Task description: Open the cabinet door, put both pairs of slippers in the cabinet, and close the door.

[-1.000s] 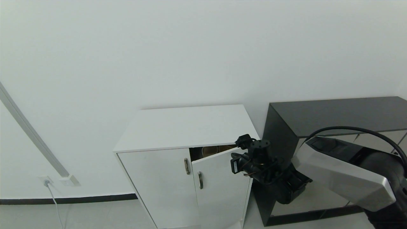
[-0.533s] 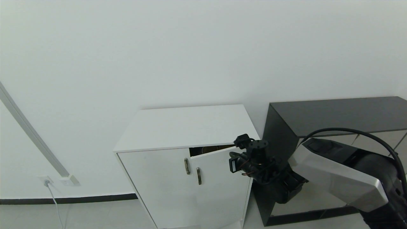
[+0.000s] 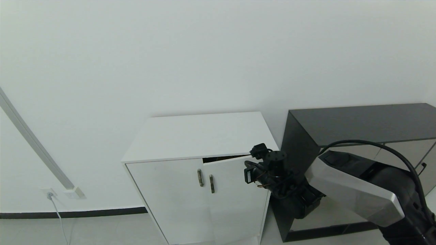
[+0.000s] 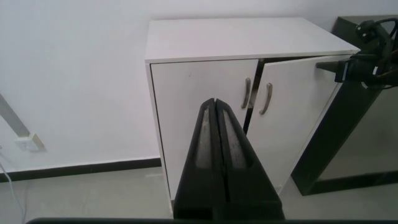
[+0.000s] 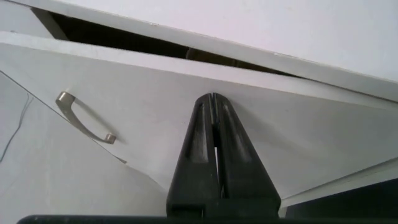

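Note:
The white cabinet (image 3: 201, 136) stands against the wall; its right door (image 3: 235, 190) is ajar by a narrow gap at the top, and its left door (image 3: 163, 190) is flush. My right gripper (image 5: 214, 102) is shut, its tip pressed against the right door's face near the upper outer corner (image 3: 250, 163). A sliver of brown shows through the gap (image 5: 205, 57) inside the cabinet. My left gripper (image 4: 215, 106) is shut on nothing and hangs back in front of the cabinet (image 4: 249, 37), level with the two door handles (image 4: 256, 96).
A black cabinet (image 3: 361, 122) with mirrored fronts stands right beside the white one. A wall socket with a cable (image 3: 50, 195) sits low on the left wall, below a slanting white conduit (image 3: 30, 139). Pale floor lies in front.
The right door has swung from clearly open to nearly shut, pushed by my right gripper, which moved left and toward the cabinet. The brown things inside are now almost hidden.

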You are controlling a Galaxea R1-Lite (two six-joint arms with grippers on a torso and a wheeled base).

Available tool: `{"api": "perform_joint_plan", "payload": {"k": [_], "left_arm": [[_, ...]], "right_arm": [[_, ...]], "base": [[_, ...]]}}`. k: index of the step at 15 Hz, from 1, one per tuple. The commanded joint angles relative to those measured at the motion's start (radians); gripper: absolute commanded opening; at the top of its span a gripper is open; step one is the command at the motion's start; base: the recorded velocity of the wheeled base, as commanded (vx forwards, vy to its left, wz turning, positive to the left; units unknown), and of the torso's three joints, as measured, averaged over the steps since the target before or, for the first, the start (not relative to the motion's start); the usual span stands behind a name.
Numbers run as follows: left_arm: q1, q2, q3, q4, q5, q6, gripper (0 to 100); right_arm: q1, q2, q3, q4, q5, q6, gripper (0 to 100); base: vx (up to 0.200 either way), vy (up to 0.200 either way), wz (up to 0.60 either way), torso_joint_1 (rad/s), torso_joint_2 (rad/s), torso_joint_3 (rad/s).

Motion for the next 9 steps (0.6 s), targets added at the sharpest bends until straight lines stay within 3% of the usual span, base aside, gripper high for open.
{"api": "perform_joint_plan", "payload": {"k": [1,9], "left_arm": [[0.001,0.001,0.000,-0.001,0.000,-0.001,0],[0.001,0.001,0.000,-0.001,0.000,-0.001,0]], "right_arm": [[0.001,0.008,-0.005,-0.001,0.000,0.001,0],[-0.001,0.045,-0.038,-0.051,-0.002,-0.001,0]], "base": [[0.000,0.000,0.00,0.000,0.00,0.000],[0.000,0.000,0.00,0.000,0.00,0.000]]}}
